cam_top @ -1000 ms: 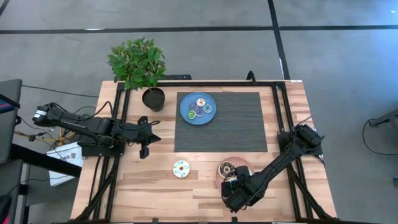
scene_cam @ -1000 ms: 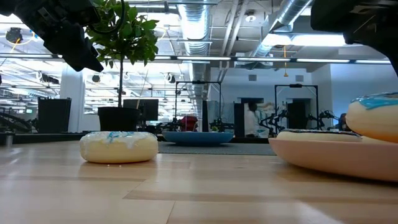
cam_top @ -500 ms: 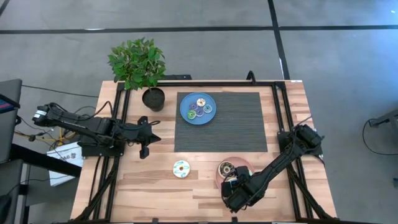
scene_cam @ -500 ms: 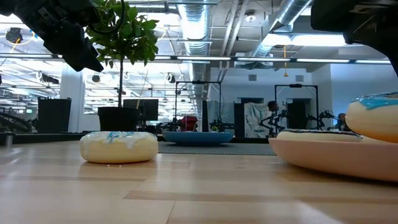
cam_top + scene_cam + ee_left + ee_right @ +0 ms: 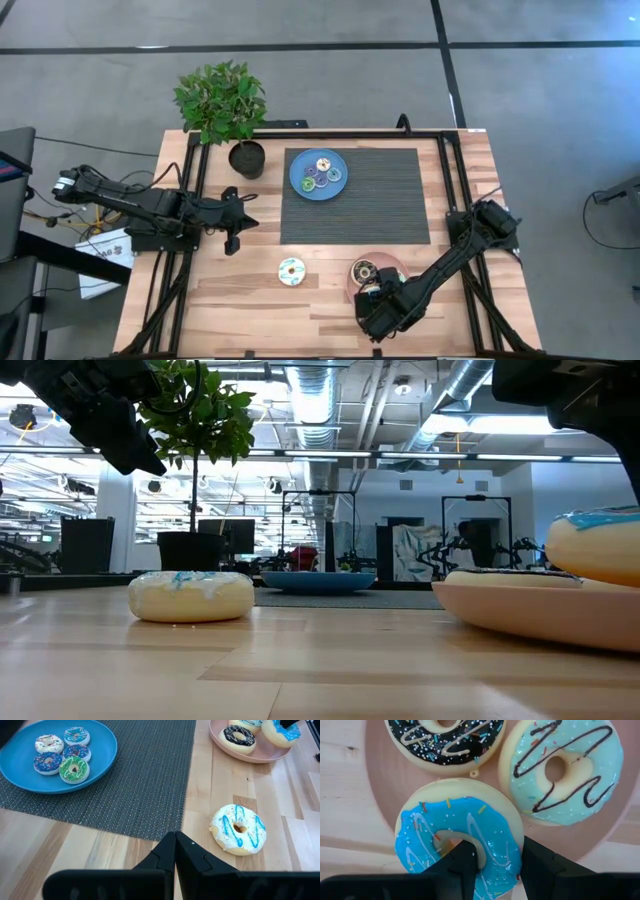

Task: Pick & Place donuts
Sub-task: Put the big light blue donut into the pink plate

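Note:
On the pink plate [image 5: 380,775] lie a dark brown donut [image 5: 445,737] and a light blue one [image 5: 562,767]. My right gripper [image 5: 500,862] is at the plate's near edge [image 5: 370,298], shut on a bright-blue-iced donut [image 5: 455,827]. A cream donut with blue drizzle [image 5: 291,271] lies flat on the wood. Several tiny donuts [image 5: 62,752] sit on the blue plate [image 5: 300,185]. My left gripper [image 5: 250,222] waits, shut, at the table's left, above the wood. My right gripper holds the bright-blue-iced donut by its ring wall [image 5: 495,845]. One finger [image 5: 465,862] is inside the hole and the other finger [image 5: 540,862] is outside. The fingers come from above, and the donut [image 5: 600,545] sits over the pink plate's near rim; lifted or resting, I cannot tell.
A dark woven mat [image 5: 385,195] lies under the blue plate at the table's far middle. A potted plant [image 5: 246,158] stands at the far left. Black frame rails run along the left and right sides. Bare wood lies between the cream donut and the left arm.
My right gripper and the blue-iced donut in it have edged slightly toward the table's left.

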Robot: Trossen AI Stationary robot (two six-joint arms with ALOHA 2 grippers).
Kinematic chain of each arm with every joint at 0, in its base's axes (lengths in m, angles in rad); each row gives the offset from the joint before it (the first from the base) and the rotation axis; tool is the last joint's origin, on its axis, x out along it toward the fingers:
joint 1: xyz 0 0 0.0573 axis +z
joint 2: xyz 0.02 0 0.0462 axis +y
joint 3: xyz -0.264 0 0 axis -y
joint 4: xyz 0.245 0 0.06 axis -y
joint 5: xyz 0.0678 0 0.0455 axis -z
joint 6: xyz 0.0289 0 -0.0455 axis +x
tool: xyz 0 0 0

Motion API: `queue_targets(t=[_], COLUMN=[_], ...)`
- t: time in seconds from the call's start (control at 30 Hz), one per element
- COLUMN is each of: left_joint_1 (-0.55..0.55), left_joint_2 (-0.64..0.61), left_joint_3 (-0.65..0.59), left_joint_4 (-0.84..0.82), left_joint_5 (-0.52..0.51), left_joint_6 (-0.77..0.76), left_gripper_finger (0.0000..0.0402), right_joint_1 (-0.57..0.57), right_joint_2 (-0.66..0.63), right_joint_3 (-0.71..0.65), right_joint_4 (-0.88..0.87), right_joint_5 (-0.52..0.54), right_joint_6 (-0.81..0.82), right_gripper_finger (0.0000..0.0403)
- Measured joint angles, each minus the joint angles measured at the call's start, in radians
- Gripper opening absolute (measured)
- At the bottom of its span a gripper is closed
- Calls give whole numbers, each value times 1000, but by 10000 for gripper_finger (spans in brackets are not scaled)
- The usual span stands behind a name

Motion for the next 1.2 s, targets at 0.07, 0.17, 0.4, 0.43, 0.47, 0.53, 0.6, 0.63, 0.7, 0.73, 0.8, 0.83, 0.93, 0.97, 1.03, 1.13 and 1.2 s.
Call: queue_targets(t=[0.07, 0.17, 0.4, 0.43, 0.47, 0.53, 0.6, 0.63, 0.7, 0.73, 0.8, 0.83, 0.93, 0.97, 1.03, 1.13, 1.2], left_joint_1=[0, 0, 0, 0, 0, 0, 0, 0, 0, 0, 0, 0, 0, 0, 0, 0, 0], left_joint_2=[0, 0, 0, 0, 0, 0, 0, 0, 0, 0, 0, 0, 0, 0, 0, 0, 0], left_joint_3=[0, 0, 0, 0, 0, 0, 0, 0, 0, 0, 0, 0, 0, 0, 0, 0, 0], left_joint_4=[0, 0, 0, 0, 0, 0, 0, 0, 0, 0, 0, 0, 0, 0, 0, 0, 0], left_joint_5=[0, 0, 0, 0, 0, 0, 0, 0, 0, 0, 0, 0, 0, 0, 0, 0, 0], left_joint_6=[0, 3, 6, 6, 7, 7, 7, 7, 7, 7, 7, 7, 8, 7, 8, 8, 8], left_gripper_finger=[0, 0, 0, 0, 0, 0, 0, 0, 0, 0, 0, 0, 0, 0, 0, 0, 0], right_joint_1=[0, 0, 0, 0, 0, 0, 0, 0, 0, 0, 0, 0, 0, 0, 0, 0, 0], right_joint_2=[0, 0, 0, 0, 0, 0, 0, 0, 0, 0, 0, 0, 0, 0, 0, 0, 0], right_joint_3=[0, 0, 0, 0, 0, 0, 0, 0, 0, 0, 0, 0, 0, 0, 0, 0, 0], right_joint_4=[0, 0, -12, -13, -16, -20, -26, -28, -27, -27, -27, -27, -27, -27, -27, -27, -27], right_joint_5=[0, 0, 0, 0, 0, 0, -2, -9, -23, -24, -24, -24, -24, -24, -24, -24, -24], right_joint_6=[0, 0, 0, 0, 1, 1, 1, 1, 1, 1, 1, 1, 1, 1, 0, 1, 0], right_gripper_finger=[118, 118, 147, 153, 159, 172, 184, 189, 197, 200, 205, 206, 208, 208, 207, 205, 205])
